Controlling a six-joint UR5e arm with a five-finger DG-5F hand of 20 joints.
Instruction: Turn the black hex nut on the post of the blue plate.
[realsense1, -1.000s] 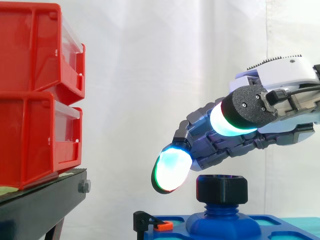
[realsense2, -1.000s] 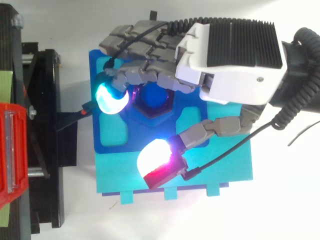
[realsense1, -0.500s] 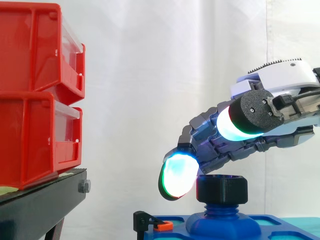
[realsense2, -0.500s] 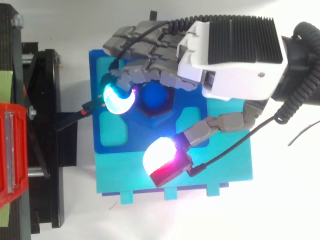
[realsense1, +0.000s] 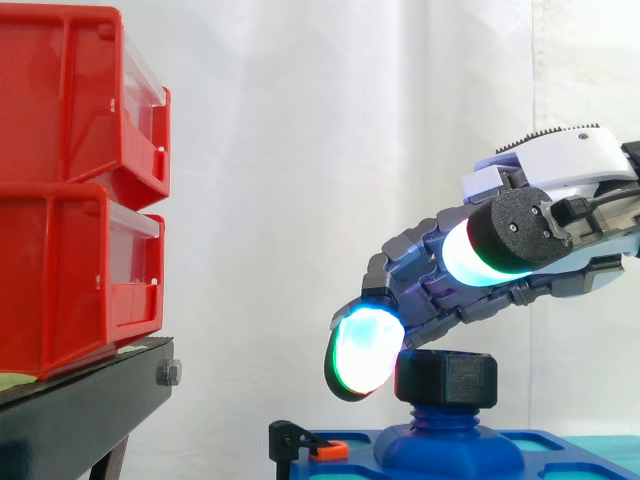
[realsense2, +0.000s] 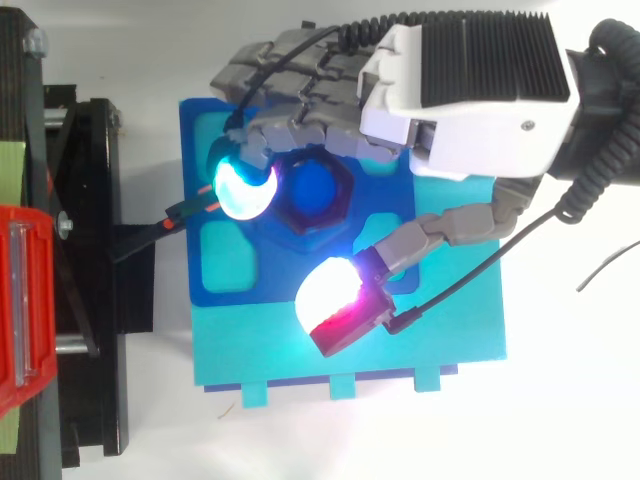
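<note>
The black hex nut (realsense1: 445, 378) sits on the blue post (realsense2: 315, 185) that rises from the blue plate (realsense2: 225, 270). My hand (realsense2: 490, 90) reaches in from the right and hangs over the nut. Its fingers curl over the nut's far and left sides. One cyan-glowing fingertip (realsense1: 365, 350) presses against the nut's left face at nut height. The thumb's pad (realsense2: 330, 295) is held off the nut, raised above it on the near side. The plate rests on a teal base (realsense2: 400, 340).
Two stacked red bins (realsense1: 70, 180) stand on a black stand (realsense1: 80, 410) to the left. A small black clip with an orange part (realsense1: 300, 445) sits at the plate's left edge. A white curtain hangs behind.
The curled fingers have swept right, bringing the cyan fingertip against the nut's left side. The nut shows the same faces as before, with no clear turn. The thumb shifted slightly right.
</note>
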